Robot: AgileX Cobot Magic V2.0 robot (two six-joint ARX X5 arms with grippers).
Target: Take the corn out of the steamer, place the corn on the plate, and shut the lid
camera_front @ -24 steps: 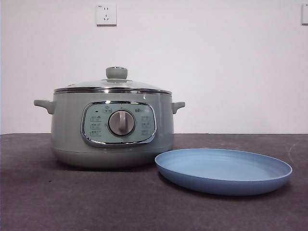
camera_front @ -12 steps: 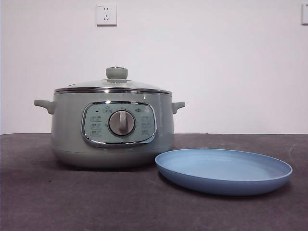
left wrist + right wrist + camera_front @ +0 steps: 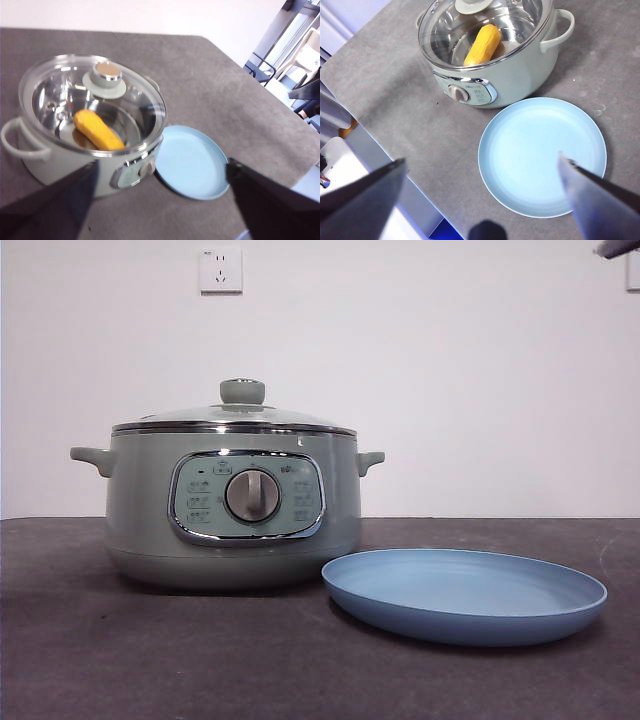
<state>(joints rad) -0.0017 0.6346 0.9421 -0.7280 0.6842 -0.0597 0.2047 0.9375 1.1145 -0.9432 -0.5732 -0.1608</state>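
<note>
The sage-green steamer (image 3: 140, 510) stands left of centre on the table, with the glass lid (image 3: 240, 416) shut on it. The corn (image 3: 97, 131) lies inside and shows through the glass in the left wrist view and in the right wrist view (image 3: 482, 45); the front view hides it. The light blue plate (image 3: 465, 595) lies bare to the right of the steamer, close to it. My left gripper (image 3: 160, 200) is open and empty, high above steamer (image 3: 65, 165) and plate (image 3: 190, 162). My right gripper (image 3: 480, 185) is open and empty, high over the plate's (image 3: 542, 155) near side.
The dark grey table (image 3: 100, 660) ends at an edge (image 3: 385, 165) near the steamer's front. A wall socket (image 3: 221, 270) sits on the white wall behind. A dark arm tip (image 3: 617, 248) shows at the top right corner. Chairs (image 3: 305, 55) stand beyond the table.
A dark arm tip has come into the front view's top right corner. Steamer, lid and plate have not moved.
</note>
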